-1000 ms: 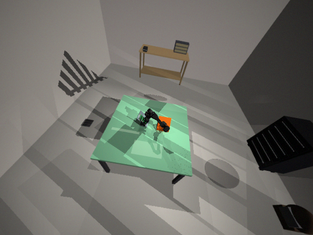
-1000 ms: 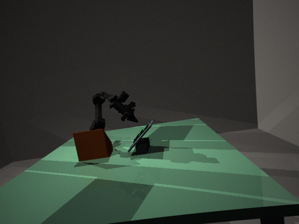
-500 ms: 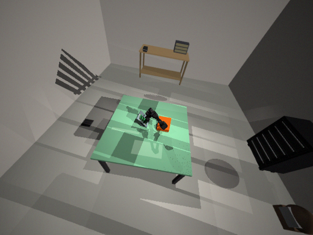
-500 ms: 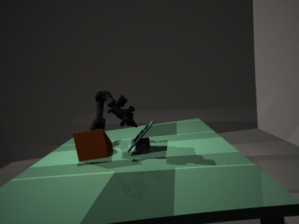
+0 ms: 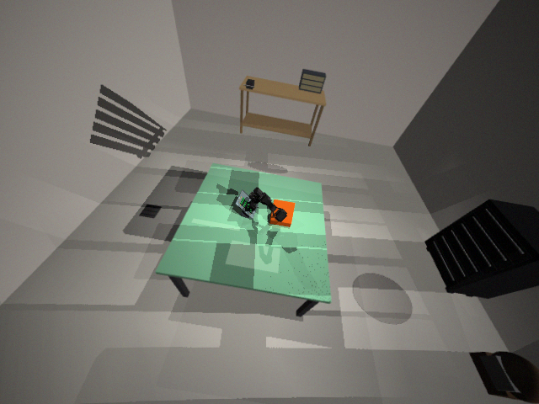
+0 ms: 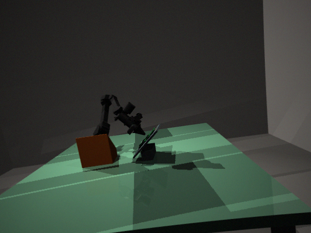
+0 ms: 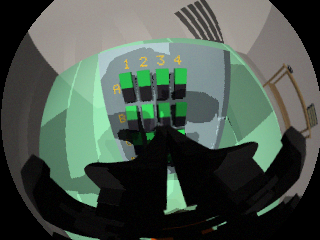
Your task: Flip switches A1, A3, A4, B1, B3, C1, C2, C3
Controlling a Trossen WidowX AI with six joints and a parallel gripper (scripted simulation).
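Looking like a plain workroom or lab, exact kind hard to tell: bare grey walls, a green rectangular table with dark legs mid-floor, a black jointed robot arm mounted there, and over by the wall, a light-brown two-tier wooden shelf table.

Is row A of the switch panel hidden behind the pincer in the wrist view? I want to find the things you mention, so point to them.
No, the pincer point(image 7: 166, 128) sits below row A point(image 7: 153, 84).
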